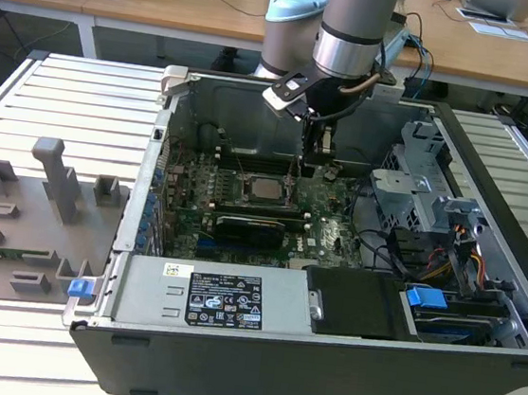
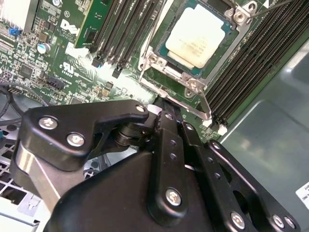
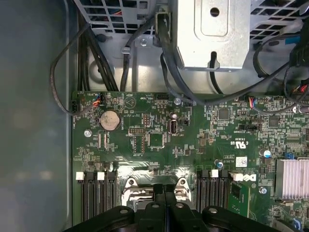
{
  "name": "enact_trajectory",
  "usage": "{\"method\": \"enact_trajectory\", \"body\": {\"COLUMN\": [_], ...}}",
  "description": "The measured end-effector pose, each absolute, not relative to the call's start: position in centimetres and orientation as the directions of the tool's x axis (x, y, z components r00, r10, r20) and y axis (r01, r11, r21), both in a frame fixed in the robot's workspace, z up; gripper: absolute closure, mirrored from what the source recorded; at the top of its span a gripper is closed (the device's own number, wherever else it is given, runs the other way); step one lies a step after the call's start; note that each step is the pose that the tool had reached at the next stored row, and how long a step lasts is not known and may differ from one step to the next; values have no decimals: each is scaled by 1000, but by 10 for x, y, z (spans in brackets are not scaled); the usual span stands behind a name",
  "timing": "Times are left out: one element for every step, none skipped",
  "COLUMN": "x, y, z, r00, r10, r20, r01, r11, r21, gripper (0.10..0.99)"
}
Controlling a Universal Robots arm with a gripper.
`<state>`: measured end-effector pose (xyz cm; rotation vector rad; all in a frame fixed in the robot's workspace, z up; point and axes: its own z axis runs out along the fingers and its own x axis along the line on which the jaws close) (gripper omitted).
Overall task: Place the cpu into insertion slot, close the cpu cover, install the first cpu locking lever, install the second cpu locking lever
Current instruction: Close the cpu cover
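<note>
Inside an open computer case (image 1: 320,376), the cpu (image 2: 195,36) lies flat in the insertion slot (image 1: 245,186), just beside the gripper (image 2: 159,104) and on the exterior view's left of it. The cpu cover (image 2: 181,73) stands raised at the socket's edge, leaving the chip uncovered. The edge of the raised cover runs along the near edge of the socket, right at the gripper's tips. In both wrist views the black fingers (image 3: 159,193) stand pressed together with only a seam between them; they pinch nothing.

The chip is a small square with a matte silver-grey lid and a green rim. The cover is a thin bright steel frame with screw tabs at its corners. Long, narrow black memory slots (image 2: 123,29) flank the socket on the glossy green motherboard (image 3: 159,140), which also carries a round coin battery (image 3: 109,120). The gripper is a black linkage of flat bars joined by silver screws.

The arm (image 1: 355,27), with a silver and pale blue wrist, reaches straight down into the case from above, the gripper pointing at the board.
</note>
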<state>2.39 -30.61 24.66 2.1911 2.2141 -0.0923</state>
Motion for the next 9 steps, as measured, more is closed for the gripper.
{"method": "enact_trajectory", "body": {"x": [23, 22, 20, 19, 18, 17, 16, 15, 14], "y": [-306, -306, -306, -306, -306, -306, -306, -306, -306], "z": [247, 247, 246, 246, 246, 246, 246, 246, 246], "r00": [-11, -11, -11, -11, -11, -11, -11, -11, -11], "r10": [998, 998, 998, 998, 998, 998, 998, 998, 998], "r20": [-60, -60, -60, -60, -60, -59, -60, -60, -59], "r01": [1000, 1000, 1000, 1000, 1000, 1000, 1000, 1000, 1000], "r11": [10, 10, 10, 10, 10, 10, 10, 10, 10], "r21": [-24, -24, -24, -24, -24, -24, -24, -24, -24], "gripper": [980, 980, 980, 980, 980, 980, 980, 980, 980]}}
